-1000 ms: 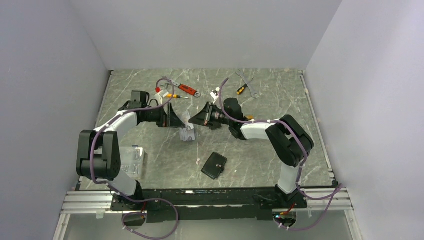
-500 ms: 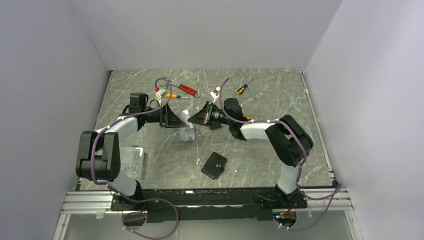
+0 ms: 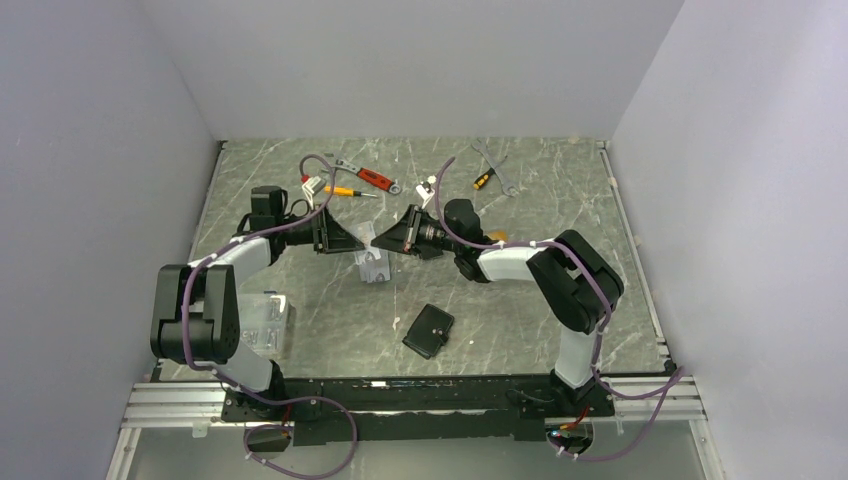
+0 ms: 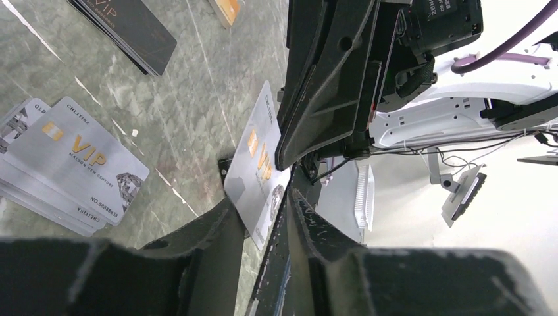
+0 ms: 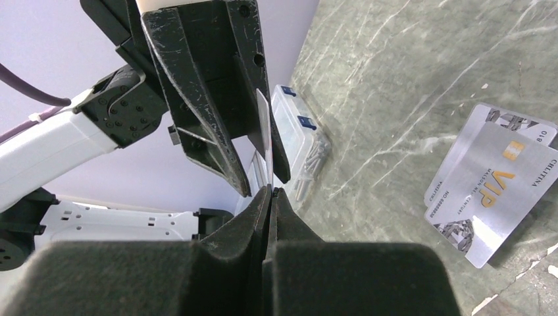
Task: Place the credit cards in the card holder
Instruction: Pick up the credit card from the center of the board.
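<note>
A silver VIP credit card [image 4: 260, 164] hangs in the air, with my right gripper [image 5: 270, 191] shut on its one edge. My left gripper [image 4: 263, 201] faces it tip to tip, jaws partly apart with the card's other end between them. A gap still shows beside the card [image 5: 264, 125]. Both grippers, left [image 3: 352, 243] and right [image 3: 380, 241], meet above a fanned stack of silver cards [image 3: 372, 267] on the table. Black cards [image 4: 131, 29] and a gold-orange one [image 4: 226, 10] lie further off. The black card holder [image 3: 428, 331] lies closed nearer the bases.
A red-handled wrench [image 3: 372, 178], two screwdrivers [image 3: 345, 191] and a spanner [image 3: 492, 160] lie at the back. A clear plastic box [image 3: 262, 318] with small parts stands near the left arm's base.
My left jaws have narrowed from wide open round the card's free end. The right gripper, still holding the card, has edged left toward the left one.
</note>
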Tool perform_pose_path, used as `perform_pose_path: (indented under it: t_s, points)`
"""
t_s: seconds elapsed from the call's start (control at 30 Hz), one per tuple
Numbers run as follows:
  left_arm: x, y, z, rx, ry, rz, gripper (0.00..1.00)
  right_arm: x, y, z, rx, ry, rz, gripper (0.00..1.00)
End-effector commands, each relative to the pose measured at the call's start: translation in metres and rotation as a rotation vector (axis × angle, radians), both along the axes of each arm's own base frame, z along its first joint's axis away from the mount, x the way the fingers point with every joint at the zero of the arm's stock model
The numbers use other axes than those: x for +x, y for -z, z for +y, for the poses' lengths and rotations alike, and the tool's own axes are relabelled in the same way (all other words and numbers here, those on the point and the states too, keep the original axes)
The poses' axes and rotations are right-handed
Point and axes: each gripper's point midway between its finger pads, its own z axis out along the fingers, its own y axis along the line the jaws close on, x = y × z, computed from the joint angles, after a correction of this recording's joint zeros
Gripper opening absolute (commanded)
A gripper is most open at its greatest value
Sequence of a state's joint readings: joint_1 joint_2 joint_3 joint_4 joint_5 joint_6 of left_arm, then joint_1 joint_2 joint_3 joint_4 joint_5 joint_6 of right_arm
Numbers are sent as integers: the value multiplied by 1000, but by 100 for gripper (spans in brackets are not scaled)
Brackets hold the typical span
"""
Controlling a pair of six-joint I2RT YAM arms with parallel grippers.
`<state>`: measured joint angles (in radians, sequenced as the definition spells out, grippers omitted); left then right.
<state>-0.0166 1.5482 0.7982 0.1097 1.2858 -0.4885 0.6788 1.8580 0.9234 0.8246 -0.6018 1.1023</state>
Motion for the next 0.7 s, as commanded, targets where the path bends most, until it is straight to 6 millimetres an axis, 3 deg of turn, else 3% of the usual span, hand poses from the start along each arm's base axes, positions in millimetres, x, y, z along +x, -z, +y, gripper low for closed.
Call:
perform_pose_path:
  t_s: [0.0,0.2,0.5,0.57,0.67]
  points:
    - [-6,-25,-2,-35,51,-102,30,-4,-20,10,57,-26,-49,0]
    - [-8,-27,-1,-40,62,-102,12,-9,-31,13,118,-67,-50,7]
    - [-17,-34,-3,-73,116,-114,4,-4,-48,17,166,-80,-62,29]
    - [-18,-34,-2,-76,125,-115,4,-3,-56,17,195,-86,-69,29]
    - [-20,-37,-2,-80,138,-117,3,-3,-65,18,237,-101,-66,22]
